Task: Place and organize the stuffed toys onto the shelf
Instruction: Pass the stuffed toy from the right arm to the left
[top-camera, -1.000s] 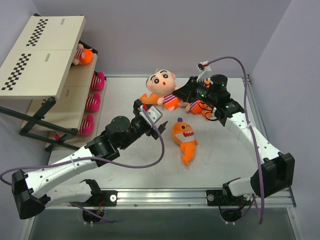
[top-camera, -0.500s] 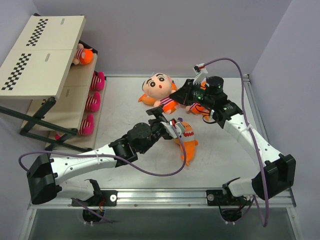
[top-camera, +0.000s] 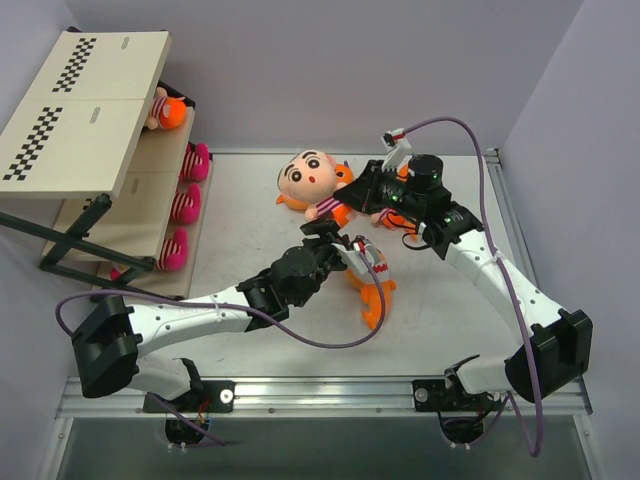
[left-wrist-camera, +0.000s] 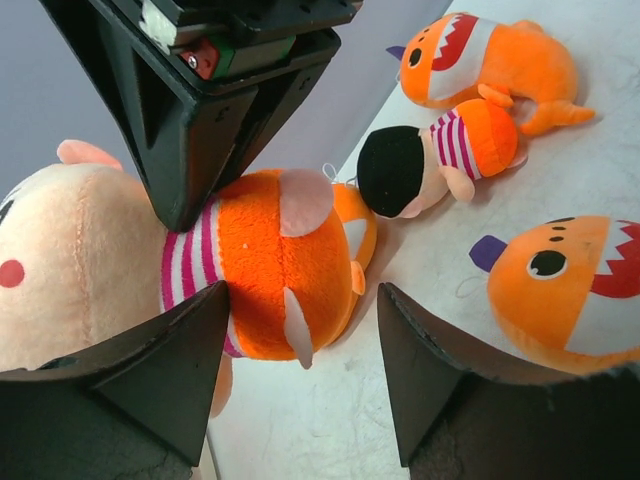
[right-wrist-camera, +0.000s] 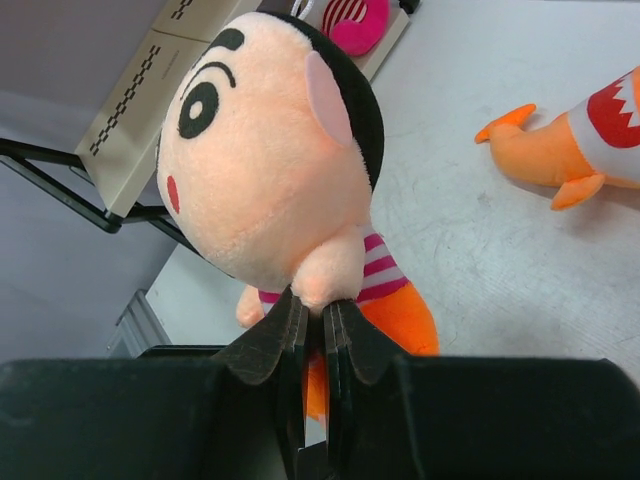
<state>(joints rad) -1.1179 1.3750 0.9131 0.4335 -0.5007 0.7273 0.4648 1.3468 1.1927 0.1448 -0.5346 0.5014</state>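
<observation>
**rackfan:** ok so where's everything sitting compared to the claws? Big stuff first pls.

**plushwrangler:** Biggest is the shelf (top-camera: 88, 105), way off to the left of both claws and well apart from them. It's got a few toys along its edge: three pink striped toys (top-camera: 185, 205) down the tiers and an orange toy (top-camera: 170, 112) up top. Next is the big doll (right-wrist-camera: 260, 150), with a peach face, black hair and a striped shirt. The right claw (right-wrist-camera: 313, 305) is pinched tight on one of its little hands, fingers basically together. The doll's head sticks up right in front of that claw, on the shelf side.

**rackfan:** and the left one?

**plushwrangler:** The left claw (left-wrist-camera: 300, 295) has its fingers spread wide with nothing in them. Through the gap you see the big doll's orange body straight ahead, near but not between the pads. An orange shark (left-wrist-camera: 570, 290) lies just beside one finger, and I can't tell if the finger touches it. From overhead the claw hangs over its head end. Further out from the claw, a smaller black-headed doll (left-wrist-camera: 430, 165) lies on the table (left-wrist-camera: 600, 170) with a second shark (left-wrist-camera: 480, 60) just behind it. Those two are touching or nearly so, can't say which.
</observation>
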